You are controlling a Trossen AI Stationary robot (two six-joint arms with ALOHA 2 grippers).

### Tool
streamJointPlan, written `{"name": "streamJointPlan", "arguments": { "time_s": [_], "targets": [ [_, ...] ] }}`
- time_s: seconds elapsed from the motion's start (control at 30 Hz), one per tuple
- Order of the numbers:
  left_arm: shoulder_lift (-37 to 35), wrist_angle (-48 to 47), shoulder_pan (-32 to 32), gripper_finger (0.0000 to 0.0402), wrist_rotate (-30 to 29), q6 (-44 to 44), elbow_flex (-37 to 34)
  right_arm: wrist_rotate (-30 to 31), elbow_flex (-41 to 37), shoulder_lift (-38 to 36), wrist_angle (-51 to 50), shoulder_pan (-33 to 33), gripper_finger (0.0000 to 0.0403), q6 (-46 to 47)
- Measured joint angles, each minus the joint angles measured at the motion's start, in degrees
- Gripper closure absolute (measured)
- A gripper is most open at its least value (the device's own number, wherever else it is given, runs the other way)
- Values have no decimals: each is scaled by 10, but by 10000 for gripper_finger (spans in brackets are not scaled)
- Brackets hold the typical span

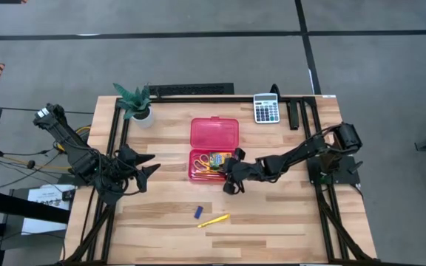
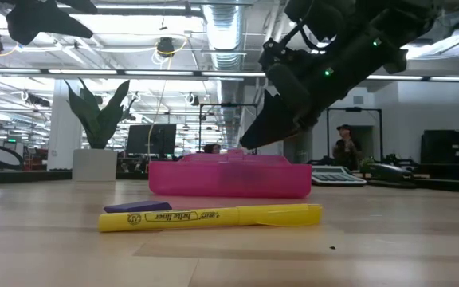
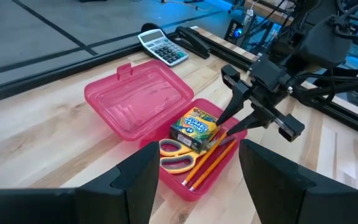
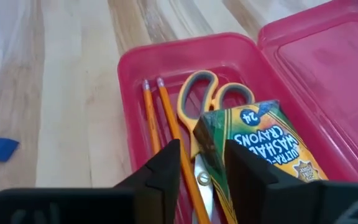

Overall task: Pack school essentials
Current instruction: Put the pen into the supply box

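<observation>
Packed in pink case [image 1: 214, 164]: scissors [image 4: 201, 106], pencils [image 4: 157, 118], crayon box [image 3: 193, 129]. Left on tabletop [image 1: 272, 222]: highlighter [image 1: 214, 220], probably eraser [image 1: 197, 212]. Right end effector [image 1: 231, 177] narrowly parted, empty; left end effector [image 1: 145, 164] wide.

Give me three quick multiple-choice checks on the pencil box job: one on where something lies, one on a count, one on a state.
1. Where does the yellow highlighter lie?
A. In the pink pencil box
B. On the bare table, beside the blue eraser
C. Next to the calculator

2. How many orange pencils are in the box?
A. Two
B. Four
C. None

3. What state is the box lid in?
A. Shut
B. Folded open
C. Removed and missing

Answers:
1. B: the high view shows it on the wood near the blue eraser, apart from the pink pencil box.
2. A: the right wrist view shows two orange pencils beside the scissors and crayon box, right gripper over them.
3. B: the lid lies flat, hinged to the tray.
</observation>
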Motion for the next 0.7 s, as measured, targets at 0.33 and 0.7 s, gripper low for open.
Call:
{"name": "streamJointPlan", "arguments": {
  "time_s": [0.33, 0.7],
  "targets": [
    [0, 0, 0, 193, 4, 6, 0, -162, 37, -80, 5, 37, 228, 109],
    [0, -2, 0, 193, 15, 8, 0, -165, 50, -42, 7, 151, 226, 103]
  ]
}}
